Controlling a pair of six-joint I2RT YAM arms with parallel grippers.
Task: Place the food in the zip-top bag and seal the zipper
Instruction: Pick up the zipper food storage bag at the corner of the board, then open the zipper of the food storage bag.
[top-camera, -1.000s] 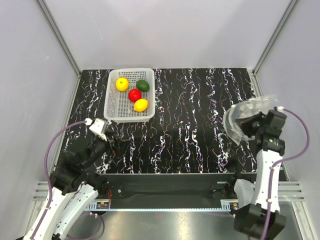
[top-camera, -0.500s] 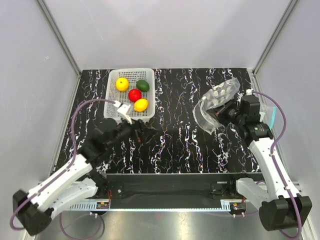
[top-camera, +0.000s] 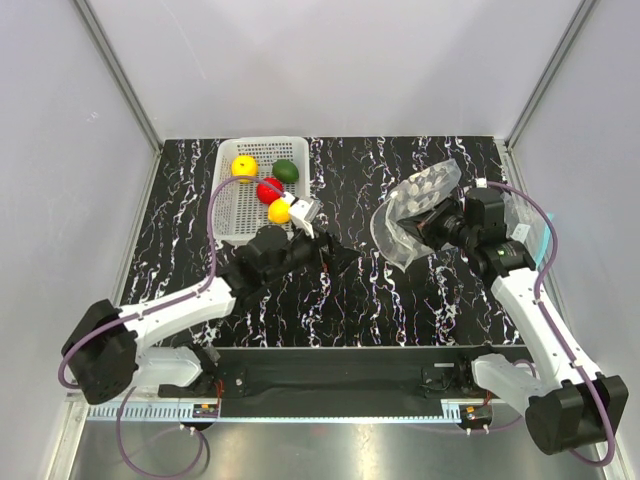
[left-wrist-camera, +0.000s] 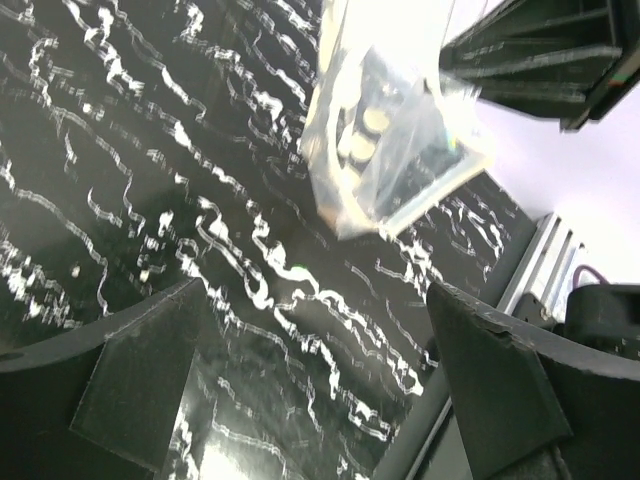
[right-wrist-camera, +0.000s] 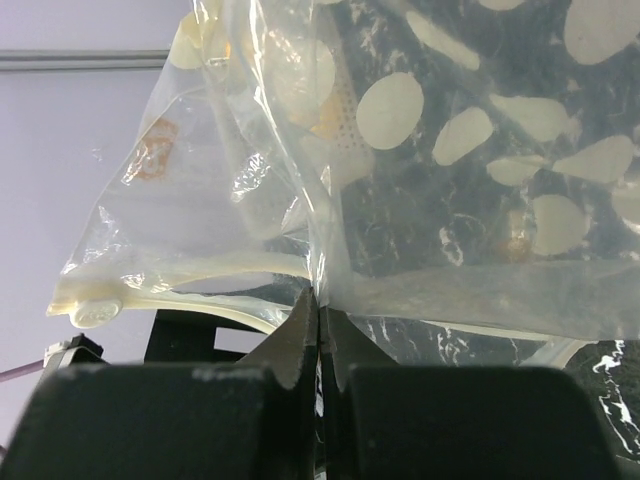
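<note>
The zip-top bag (top-camera: 408, 208), clear with white dots, hangs above the table's right half. My right gripper (top-camera: 436, 222) is shut on its edge. In the right wrist view the jaws (right-wrist-camera: 320, 305) pinch the plastic just below the pale zipper (right-wrist-camera: 200, 290). My left gripper (top-camera: 338, 258) is open and empty, a short way left of the bag. In the left wrist view the bag (left-wrist-camera: 385, 140) hangs ahead of the wide-apart fingers (left-wrist-camera: 140, 385). The food lies in the white mesh basket (top-camera: 228, 205): yellow (top-camera: 244, 167), dark green (top-camera: 286, 171), red (top-camera: 268, 190), and a second yellow (top-camera: 279, 211) partly hidden by my left wrist.
The basket stands at the table's back left. A second clear bag with a teal-blue strip (top-camera: 545, 240) lies at the table's right edge, behind my right arm. Grey walls close in the table on three sides.
My left arm has swung from the near left out to the table's middle, toward the bag. My right gripper has carried the bag forward and to the left.
</note>
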